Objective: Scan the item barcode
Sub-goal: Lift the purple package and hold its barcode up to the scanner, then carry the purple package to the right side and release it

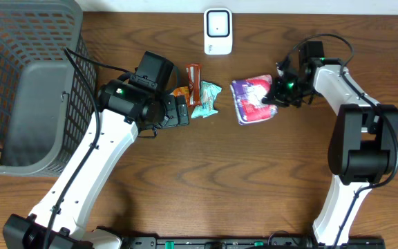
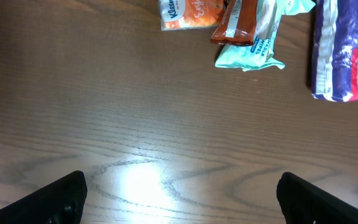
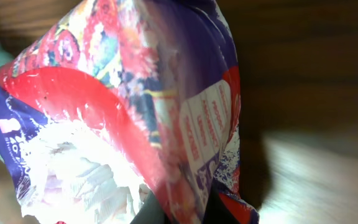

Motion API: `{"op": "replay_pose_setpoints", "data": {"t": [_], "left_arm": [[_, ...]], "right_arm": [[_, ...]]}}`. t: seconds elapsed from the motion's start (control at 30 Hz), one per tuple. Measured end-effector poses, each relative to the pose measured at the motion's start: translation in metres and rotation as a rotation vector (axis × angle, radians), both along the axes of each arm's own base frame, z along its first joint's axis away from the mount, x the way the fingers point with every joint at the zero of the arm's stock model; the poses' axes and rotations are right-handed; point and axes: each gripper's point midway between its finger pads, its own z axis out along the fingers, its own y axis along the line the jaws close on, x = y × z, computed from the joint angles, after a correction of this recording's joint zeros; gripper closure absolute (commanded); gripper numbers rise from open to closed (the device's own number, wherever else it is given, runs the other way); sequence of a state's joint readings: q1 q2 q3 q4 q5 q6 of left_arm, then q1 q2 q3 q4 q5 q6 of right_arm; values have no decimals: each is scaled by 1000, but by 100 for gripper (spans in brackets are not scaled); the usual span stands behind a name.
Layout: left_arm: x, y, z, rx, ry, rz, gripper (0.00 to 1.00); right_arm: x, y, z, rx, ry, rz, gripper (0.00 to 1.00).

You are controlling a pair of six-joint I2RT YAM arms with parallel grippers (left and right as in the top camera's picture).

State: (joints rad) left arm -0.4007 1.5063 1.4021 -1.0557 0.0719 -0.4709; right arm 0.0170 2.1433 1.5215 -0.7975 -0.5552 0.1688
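- Closest in: purple-and-red bag point(image 3: 135, 124) fills the right wrist view, crinkly film, pinched at the bottom edge of the frame.
- State of right gripper point(image 1: 273, 97): clenched on the bag's right edge.
- Overhead puts the bag flat on the wood table point(image 1: 254, 180), right of centre, below and just right of the white scanner point(image 1: 218, 31), not touching it.
- State of left gripper point(image 2: 182, 198): released, fingers wide apart over bare wood, grasping nothing.
- It sits near the teal wipes packet point(image 1: 206, 99), brown bar point(image 1: 195, 76) and orange Kleenex pack point(image 2: 188, 14).
- Grey basket point(image 1: 19, 83) is far left, well apart from the bag.
- Step, as judged: grasp made, lift not yet done.
- No barcode shows in any view, so which face carries it can't be told.
- Next move calls for a lift clear of the table and a short carry toward the scanner.
- The bag then needs turning until the barcode face meets the scanner window.
- Risk: an edge pinch on soft film will likely droop or swing, so slow motion and a flat presentation would help.
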Motion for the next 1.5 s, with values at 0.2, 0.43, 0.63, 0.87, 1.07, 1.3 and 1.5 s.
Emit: {"op": "replay_pose_setpoints", "data": {"t": [0.2,0.43,0.63,0.87,1.07,1.3,1.5], "left_arm": [[0,0,0,0,0,0,2],[0,0,0,0,1,0,2],[0,0,0,0,1,0,2],[0,0,0,0,0,0,2],[0,0,0,0,1,0,2],[0,0,0,0,0,0,2],[0,0,0,0,1,0,2]], "right_arm": [[44,25,37,146,-155,-26,99],[118,48,101,234,-479,-100,99],[146,81,122,170,-629,-206,99],[156,117,134,56,-755,-310,99],[162,112,140,28,-791,-376,99],[166,66,121,-44,-711,-440,99],[151,-45,101,-155,-515,-631,99]]}}
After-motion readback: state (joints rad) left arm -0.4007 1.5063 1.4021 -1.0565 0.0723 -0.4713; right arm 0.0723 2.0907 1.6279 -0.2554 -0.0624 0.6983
